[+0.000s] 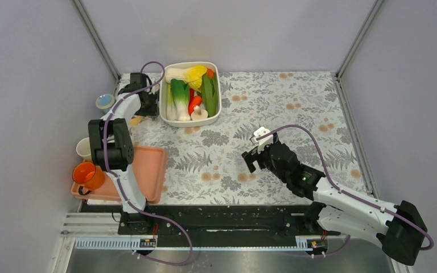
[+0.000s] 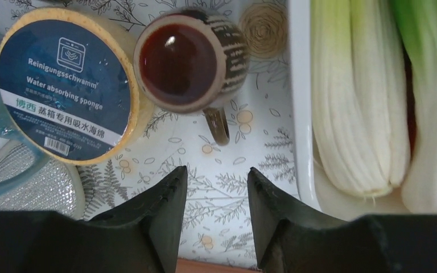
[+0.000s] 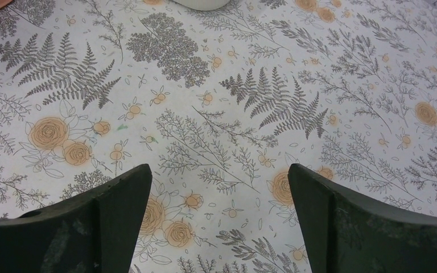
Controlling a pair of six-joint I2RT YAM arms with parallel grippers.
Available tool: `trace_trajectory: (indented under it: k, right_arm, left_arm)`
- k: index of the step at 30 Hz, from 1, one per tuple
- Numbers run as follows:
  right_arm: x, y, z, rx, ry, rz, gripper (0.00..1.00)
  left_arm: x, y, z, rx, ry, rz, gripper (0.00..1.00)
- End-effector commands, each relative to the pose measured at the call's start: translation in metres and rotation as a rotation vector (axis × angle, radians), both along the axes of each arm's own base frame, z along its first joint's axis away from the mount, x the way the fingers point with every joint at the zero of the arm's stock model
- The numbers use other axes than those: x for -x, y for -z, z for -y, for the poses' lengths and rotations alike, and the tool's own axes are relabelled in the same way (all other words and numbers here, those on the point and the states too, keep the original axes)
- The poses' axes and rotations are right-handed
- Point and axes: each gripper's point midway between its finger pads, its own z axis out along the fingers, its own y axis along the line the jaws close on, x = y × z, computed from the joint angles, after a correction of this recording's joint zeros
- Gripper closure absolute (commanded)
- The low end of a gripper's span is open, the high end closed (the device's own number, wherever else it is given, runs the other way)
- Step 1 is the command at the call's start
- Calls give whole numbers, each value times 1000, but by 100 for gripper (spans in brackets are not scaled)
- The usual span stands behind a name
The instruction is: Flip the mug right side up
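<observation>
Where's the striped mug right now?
In the left wrist view, the striped mug sits between the round sponge and the white vegetable bin, just ahead of the left gripper.

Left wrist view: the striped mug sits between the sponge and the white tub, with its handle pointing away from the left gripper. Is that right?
Not quite. The mug does sit between the sponge and the tub, but its handle points toward the left gripper, not away from it. The left wrist view shows this.
</observation>
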Motion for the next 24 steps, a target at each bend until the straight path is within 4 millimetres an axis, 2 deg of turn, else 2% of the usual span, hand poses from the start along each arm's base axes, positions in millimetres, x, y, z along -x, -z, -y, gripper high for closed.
trace_trajectory:
  k: [1,2,3,4,10,13,17,21,24]
  right_arm:
    - [-7,-22,1,-60,21,73,1]
    - [-7,-21,1,-59,20,74,1]
    - [-18,-23,16,-59,75,81,2]
    - [-8,-24,3,-65,27,85,1]
    - [-7,-30,5,-73,26,109,2]
    - [-7,-31,6,-72,23,117,2]
    - [-6,-30,4,-67,14,116,2]
    - [-6,-31,4,-65,13,118,1]
    - [-7,-33,4,-69,13,121,1]
  left_arm:
    - [-36,-6,-12,-36,-93,106,52]
    - [-38,-1,-13,-43,-94,94,52]
    - [-42,4,-15,-51,-97,85,52]
    - [-43,9,-16,-58,-100,70,53]
    - [-51,29,-19,-69,-99,11,57]
    - [-56,29,-17,-57,-97,16,60]
    - [-62,30,-16,-46,-96,15,71]
    - [-66,28,-13,-34,-89,24,98]
    - [-64,23,-14,-27,-85,34,100]
